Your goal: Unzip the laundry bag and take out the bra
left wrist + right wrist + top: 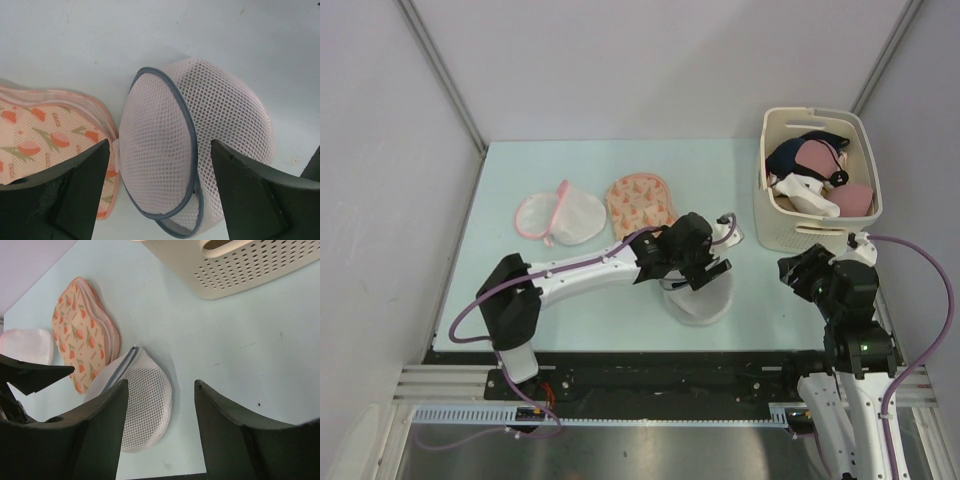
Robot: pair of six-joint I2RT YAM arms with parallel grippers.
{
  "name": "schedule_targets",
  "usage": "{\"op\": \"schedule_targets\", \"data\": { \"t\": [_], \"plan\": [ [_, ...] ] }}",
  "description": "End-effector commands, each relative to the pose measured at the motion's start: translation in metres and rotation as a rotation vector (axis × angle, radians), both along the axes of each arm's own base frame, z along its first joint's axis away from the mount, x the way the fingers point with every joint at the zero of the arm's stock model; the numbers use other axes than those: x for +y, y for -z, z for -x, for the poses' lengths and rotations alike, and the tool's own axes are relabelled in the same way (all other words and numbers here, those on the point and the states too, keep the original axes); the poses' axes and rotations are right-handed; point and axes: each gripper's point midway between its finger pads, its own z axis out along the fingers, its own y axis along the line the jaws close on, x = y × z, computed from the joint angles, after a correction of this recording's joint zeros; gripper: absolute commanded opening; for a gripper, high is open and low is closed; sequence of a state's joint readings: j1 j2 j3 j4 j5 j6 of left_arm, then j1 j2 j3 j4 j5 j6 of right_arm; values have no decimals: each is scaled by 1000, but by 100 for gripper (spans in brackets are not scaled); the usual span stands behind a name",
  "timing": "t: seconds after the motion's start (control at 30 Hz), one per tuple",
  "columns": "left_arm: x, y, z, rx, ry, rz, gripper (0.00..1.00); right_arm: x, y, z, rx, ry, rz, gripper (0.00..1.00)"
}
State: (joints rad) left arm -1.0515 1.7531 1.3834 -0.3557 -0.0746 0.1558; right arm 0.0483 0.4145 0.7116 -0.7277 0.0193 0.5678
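While the left gripper (159,145) hangs spread above it, the grey-zippered mesh laundry bag (225,115) lies on the surface (720,170), at 5 o'clock from a tulip-print pouch (640,203). The right gripper (161,385), also spread and empty, sits at the bag's 3 o'clock.

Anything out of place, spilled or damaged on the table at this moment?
Nothing stands out. The mesh bag lies intact below the open left gripper, the flowered pouch and the pink-edged bag lie nearby, and the basket stands upright with clothes inside.
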Motion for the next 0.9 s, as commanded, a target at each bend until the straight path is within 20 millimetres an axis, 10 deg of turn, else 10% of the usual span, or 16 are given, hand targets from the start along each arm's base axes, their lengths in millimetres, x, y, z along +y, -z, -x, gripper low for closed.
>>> {"op": "schedule_targets", "data": {
  "t": [0.0, 0.4, 0.6, 0.73, 0.87],
  "plan": [
    [-15, -7, 2, 34, 20, 35, 86, -2, -11, -4, -27, 7, 9, 59],
    [-21, -1, -7, 29, -5, 11, 72, -2, -13, -1, -40, 9, 7, 59],
    [-18, -3, -13, -2, -29, 15, 45, -2, -14, -1, -41, 7, 5, 60],
    [-15, 5, -15, 5, -45, -17, 68, -1, -14, -1, -41, 4, 3, 60],
    [-14, 8, -15, 11, -57, -22, 63, -1, -13, 0, -38, 3, 2, 60]
  ]
}}
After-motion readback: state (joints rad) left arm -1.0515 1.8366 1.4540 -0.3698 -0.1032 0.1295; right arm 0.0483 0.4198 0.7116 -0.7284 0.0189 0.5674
